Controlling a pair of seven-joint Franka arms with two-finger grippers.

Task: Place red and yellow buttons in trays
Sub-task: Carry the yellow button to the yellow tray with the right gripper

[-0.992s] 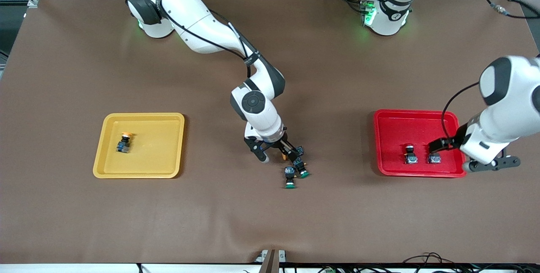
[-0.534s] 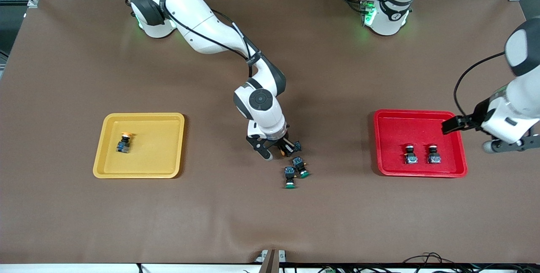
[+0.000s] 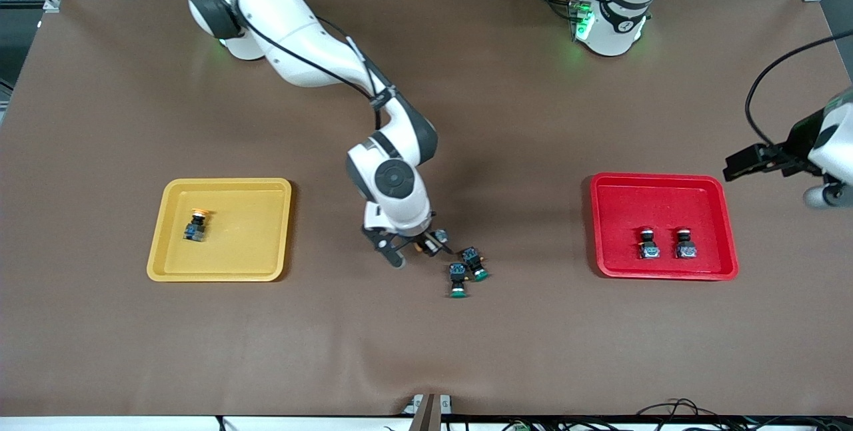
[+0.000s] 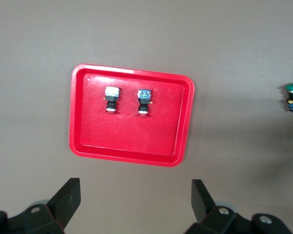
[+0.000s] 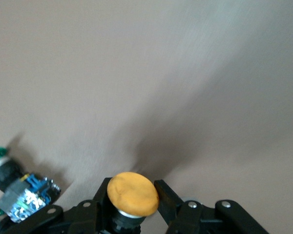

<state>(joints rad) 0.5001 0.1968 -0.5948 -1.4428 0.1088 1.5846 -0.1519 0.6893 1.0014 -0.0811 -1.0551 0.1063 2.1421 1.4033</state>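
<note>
Holding last yellow button, right gripper pinches it just above table beside green buttons. Yellow tray has one yellow; red tray has both reds. Left gripper spread wide, waiting off red tray. Remaining: carry to yellow tray.

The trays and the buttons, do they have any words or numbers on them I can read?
None can be read.
Yellow tray: plain, no writing.
Red tray: plain, no writing.
Buttons in the red tray: red tops, too small to read.
Yellow-capped button in the right end effector: blank cap.
</note>
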